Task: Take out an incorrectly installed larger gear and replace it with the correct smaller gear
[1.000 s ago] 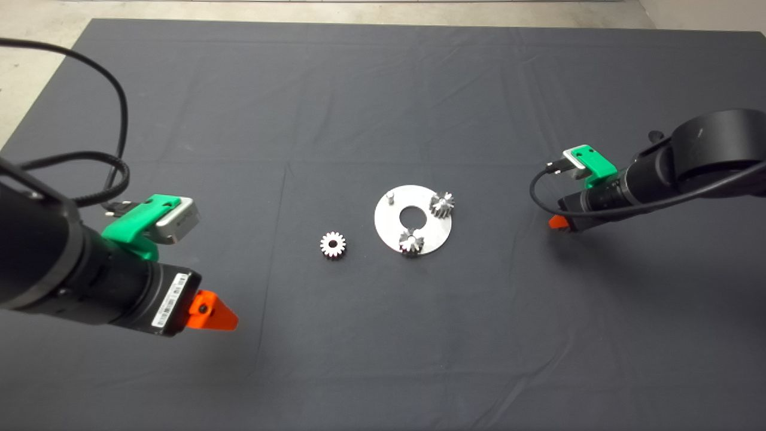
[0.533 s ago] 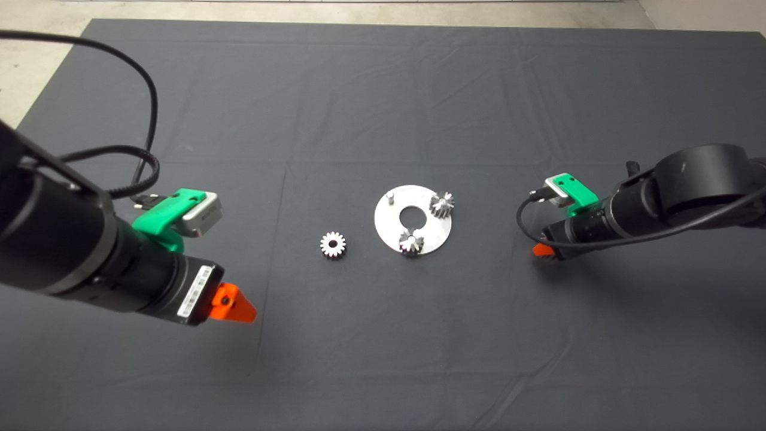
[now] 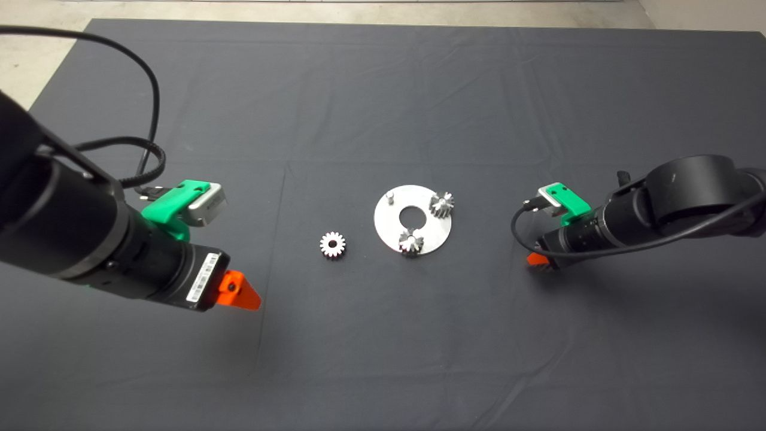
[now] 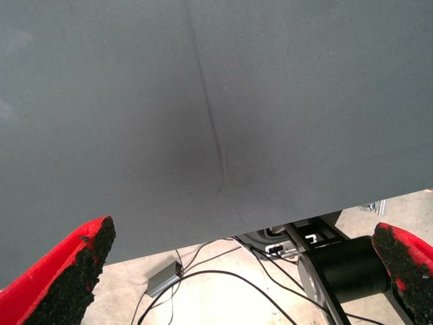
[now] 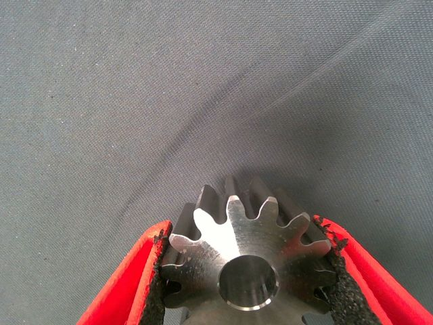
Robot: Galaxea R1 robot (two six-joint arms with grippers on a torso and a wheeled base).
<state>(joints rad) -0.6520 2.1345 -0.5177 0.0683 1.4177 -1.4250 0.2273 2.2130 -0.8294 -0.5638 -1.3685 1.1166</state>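
Note:
The larger gear (image 5: 247, 261), dark steel with flared teeth, sits between my right gripper's (image 5: 247, 284) red fingers, close above the mat. In the head view that gripper (image 3: 537, 262) is low at the mat's right, and the gear is hidden under it. The smaller gear (image 3: 333, 245), silver with a flat pale face, lies on the mat left of the round silver plate (image 3: 389, 226). The plate carries two small gears (image 3: 442, 205) (image 3: 411, 242) and a bare pin (image 3: 389, 197). My left gripper (image 3: 240, 297) hovers open and empty left of the smaller gear, and the left wrist view (image 4: 243, 271) shows mat under it.
The dark mat (image 3: 383, 90) covers the table, with pale floor beyond its far edge. A black cable (image 3: 143, 96) loops behind the left arm. Past the mat's edge, the left wrist view shows floor, cables and a small grey box (image 4: 162, 279).
My right gripper has moved left and toward the near edge, lower to the mat, with the larger gear in it. My left gripper has moved a little right toward the smaller gear.

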